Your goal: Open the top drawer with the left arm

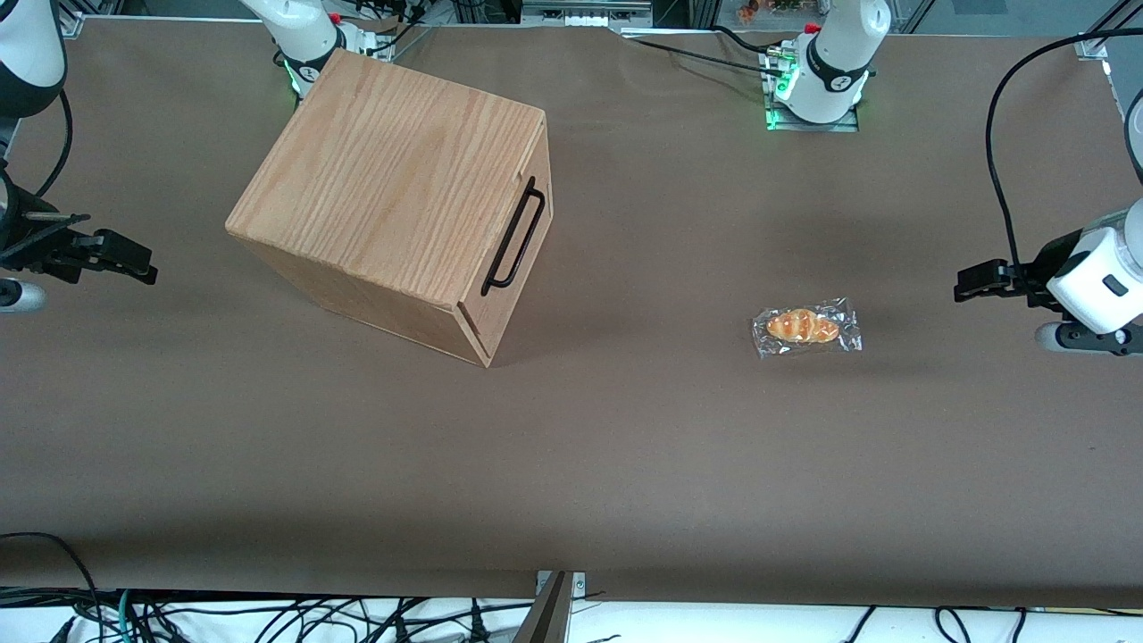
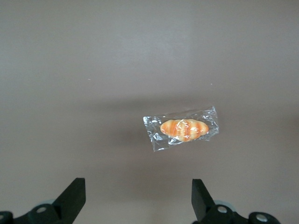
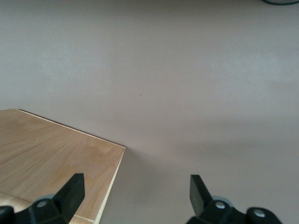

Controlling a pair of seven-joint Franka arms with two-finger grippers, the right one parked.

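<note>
The jaws of the left arm's gripper (image 2: pixel 135 198) stand wide apart with nothing between them, and we see bare brown worktop (image 2: pixel 93 70) through the gap in the left wrist view. In the front view we find the gripper (image 1: pixel 969 281) held above the worktop (image 1: pixel 571 464) at the working arm's end, well apart from the wooden box (image 1: pixel 393 201), and the left arm (image 1: pixel 1094 272) reaches in from the edge of that view. Between the gripper and the box lies a bread roll in a clear plastic wrapper (image 1: pixel 806 328), flat on the worktop and nearer the gripper than the box; the left wrist view shows the same wrapped roll (image 2: pixel 182 129) lying a little ahead of the fingertips (image 2: pixel 74 193). We see the oak-grain box sitting toward the parked arm's end of the worktop, turned at an angle so that its front faces toward the working arm's end. The top drawer (image 1: pixel 527 246) sits closed, its front flush with the box, and the thin black bar handle (image 1: pixel 515 237) runs along that front, standing off the wood on its two ends. Nothing touches the handle.
</note>
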